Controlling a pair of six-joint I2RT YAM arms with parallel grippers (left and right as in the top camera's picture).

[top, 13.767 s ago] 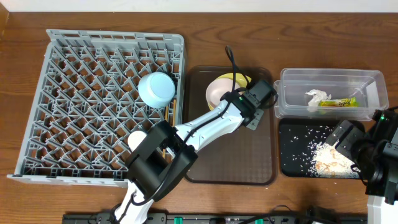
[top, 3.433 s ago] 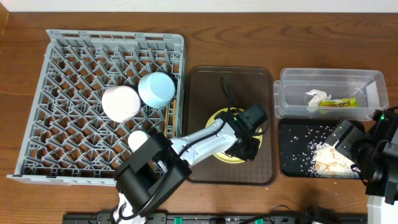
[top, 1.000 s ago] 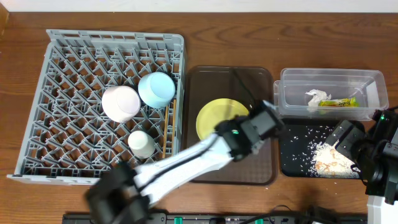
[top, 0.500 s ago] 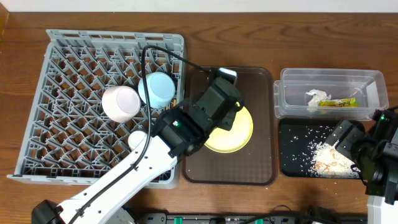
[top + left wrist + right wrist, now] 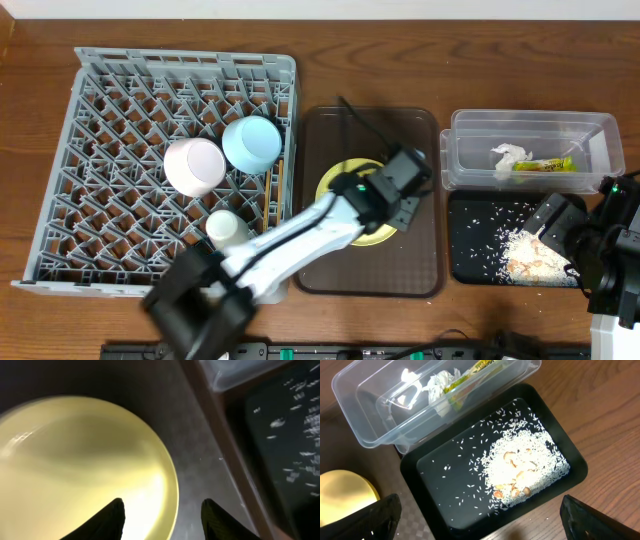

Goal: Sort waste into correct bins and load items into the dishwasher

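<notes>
The round yellow plate (image 5: 345, 190) lies on the brown tray (image 5: 370, 262). My left gripper (image 5: 398, 208) is low at the plate's right edge. In the left wrist view it (image 5: 165, 520) is open, with the plate (image 5: 75, 460) rim between its two fingers. The pink bowl (image 5: 195, 165), blue bowl (image 5: 251, 144) and white cup (image 5: 228, 230) sit in the grey rack (image 5: 110, 120). A chopstick (image 5: 279, 180) shows at the rack's right edge. My right gripper (image 5: 490, 525) is open and empty above the black tray (image 5: 440, 470) of rice (image 5: 525, 467).
The clear tub (image 5: 590, 135) at the back right holds the white napkin (image 5: 508, 155) and the yellow-green wrapper (image 5: 545, 165). The black tray (image 5: 470, 250) sits right in front of it, close against the brown tray's right side. Bare wood table surrounds everything.
My left arm, raised high half a second ago, has come back down to the plate's right rim. The plate stays on the brown tray. My right arm has not moved.
</notes>
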